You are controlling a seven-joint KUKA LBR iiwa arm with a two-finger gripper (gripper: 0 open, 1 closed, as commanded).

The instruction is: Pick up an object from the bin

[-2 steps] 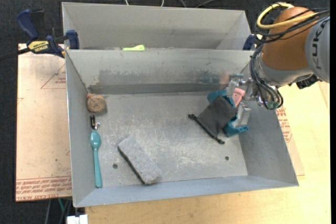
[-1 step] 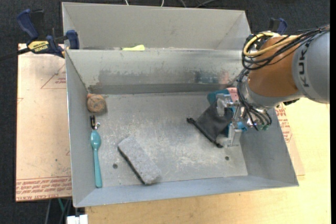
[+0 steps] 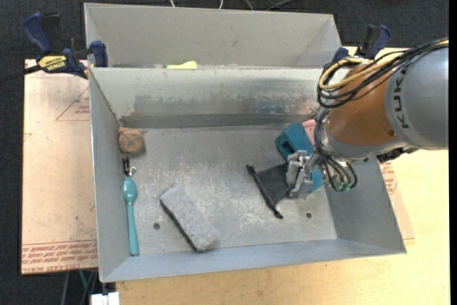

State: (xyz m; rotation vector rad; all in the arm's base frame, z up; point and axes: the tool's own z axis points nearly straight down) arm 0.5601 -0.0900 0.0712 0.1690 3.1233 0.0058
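The hand (image 3: pixel 300 178) hangs low in the right part of the grey metal bin (image 3: pixel 214 93), at the right edge of a flat black angular piece of what looks like plastic (image 3: pixel 268 186). I cannot tell whether the hand is open or closed, nor whether it has hold of anything, as the wrist and its cables hide that part.

The black piece lies just to the left of the hand, touching it or very nearly so. Its long edge runs from far-left to near-right across the bin floor. A chunky teal-blue plastic block (image 3: pixel 291 141) sits just on the far side of the hand, with a small pink thing (image 3: pixel 308 127) behind it by the far wall.

A grey rectangular block (image 3: pixel 188 218), a teal plastic spoon (image 3: pixel 131 211) and a brown round lump (image 3: pixel 131 141) lie well apart, to the left.

By my judgement the black piece is the likeliest pick. A grip would best close across its long edge, not along it.
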